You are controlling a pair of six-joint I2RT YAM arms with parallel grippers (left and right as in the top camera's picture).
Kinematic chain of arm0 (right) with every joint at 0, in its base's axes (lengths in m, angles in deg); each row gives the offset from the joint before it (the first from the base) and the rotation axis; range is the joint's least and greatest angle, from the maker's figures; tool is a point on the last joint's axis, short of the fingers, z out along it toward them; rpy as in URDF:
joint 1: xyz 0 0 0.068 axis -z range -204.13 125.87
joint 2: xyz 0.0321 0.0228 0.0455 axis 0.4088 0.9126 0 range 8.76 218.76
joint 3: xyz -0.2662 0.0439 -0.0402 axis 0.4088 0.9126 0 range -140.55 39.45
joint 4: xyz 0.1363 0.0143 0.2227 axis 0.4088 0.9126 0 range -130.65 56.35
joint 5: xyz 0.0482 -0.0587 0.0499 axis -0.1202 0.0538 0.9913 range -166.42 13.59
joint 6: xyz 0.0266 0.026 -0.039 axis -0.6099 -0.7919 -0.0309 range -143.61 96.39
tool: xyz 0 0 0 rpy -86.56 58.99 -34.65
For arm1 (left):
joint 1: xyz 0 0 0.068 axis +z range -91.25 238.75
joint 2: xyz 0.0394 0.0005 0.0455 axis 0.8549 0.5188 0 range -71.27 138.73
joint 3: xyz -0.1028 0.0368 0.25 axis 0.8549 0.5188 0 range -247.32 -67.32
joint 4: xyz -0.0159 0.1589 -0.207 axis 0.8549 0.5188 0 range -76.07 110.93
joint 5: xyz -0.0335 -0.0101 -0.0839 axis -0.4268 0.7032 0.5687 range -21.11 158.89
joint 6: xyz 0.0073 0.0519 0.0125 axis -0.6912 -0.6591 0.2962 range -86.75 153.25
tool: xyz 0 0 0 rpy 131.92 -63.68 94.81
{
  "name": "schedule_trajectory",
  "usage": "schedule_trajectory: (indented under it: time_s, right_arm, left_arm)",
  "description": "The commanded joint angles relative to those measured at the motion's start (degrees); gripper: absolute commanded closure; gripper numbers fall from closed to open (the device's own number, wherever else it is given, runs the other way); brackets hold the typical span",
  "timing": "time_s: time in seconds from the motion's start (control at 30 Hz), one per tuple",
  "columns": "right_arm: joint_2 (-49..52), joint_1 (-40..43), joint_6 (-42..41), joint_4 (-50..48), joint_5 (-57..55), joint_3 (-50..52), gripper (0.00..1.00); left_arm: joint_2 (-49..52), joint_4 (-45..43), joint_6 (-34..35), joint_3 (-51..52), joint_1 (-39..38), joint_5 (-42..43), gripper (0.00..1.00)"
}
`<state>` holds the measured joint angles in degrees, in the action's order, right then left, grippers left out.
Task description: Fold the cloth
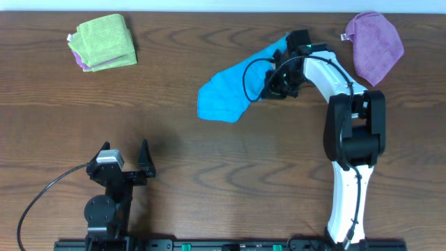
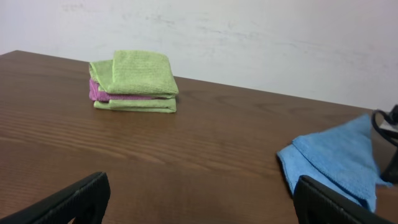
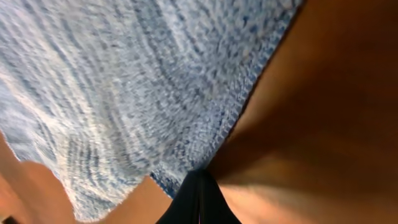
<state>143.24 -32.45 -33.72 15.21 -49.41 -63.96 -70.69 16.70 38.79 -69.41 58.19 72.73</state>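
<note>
Two robot arms share a dark wood-grain table where a small sky-blue cloth of textured woven fabric lies rumpled, one soft layer lapping over another. The right gripper, black-fingered on a white arm, sits over the sky-blue cloth's far right end. Its wrist view shows the jaws pressed together at the stitched hem, apparently pinching that edge. The left gripper rests well apart from the sky-blue cloth on its near left side, jaws spread wide and holding nothing. A neat fold likely calls for lifting the pinched hem just off the tabletop and carrying it low and slowly toward the opposite end, so the limp fabric drapes flat rather than bunching. A thin bite on one edge could slip. A lime-green folded cloth, squared over a purple layer, sits well off the sky-blue cloth's far left. A crumpled purple cloth lies near its far right.
</note>
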Motion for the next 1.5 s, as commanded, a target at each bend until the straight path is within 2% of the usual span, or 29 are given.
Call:
schedule_trajectory:
  time_s: [0.0,0.3,0.67,0.87,1.13,1.47]
  right_arm:
    - [0.6,1.5,0.3,3.6,-2.2,-0.1,0.99]
    - [-1.3,2.6,4.0,16.3,-9.0,-3.8,0.99]
    - [-12.5,2.6,7.5,18.6,-15.0,-5.9,0.98]
    - [-12.9,2.2,8.8,26.0,-15.3,-5.9,0.98]
    - [-12.9,1.4,9.6,26.9,-16.5,-5.9,0.98]
    - [-12.9,1.4,9.6,26.9,-17.8,-5.9,0.99]
  left_arm:
    - [-0.4,1.4,-0.9,1.8,-0.2,-0.8,0.05]
    - [-0.4,1.4,-0.9,1.8,-0.2,-0.8,0.05]
    - [-0.4,1.4,-0.9,1.8,-0.2,-0.8,0.05]
    - [-0.4,1.4,-0.9,1.8,-0.2,-0.8,0.04]
    - [-0.4,1.4,-0.9,1.8,-0.2,-1.0,0.05]
    - [-0.4,-3.4,-0.8,1.8,-0.2,-2.1,0.05]
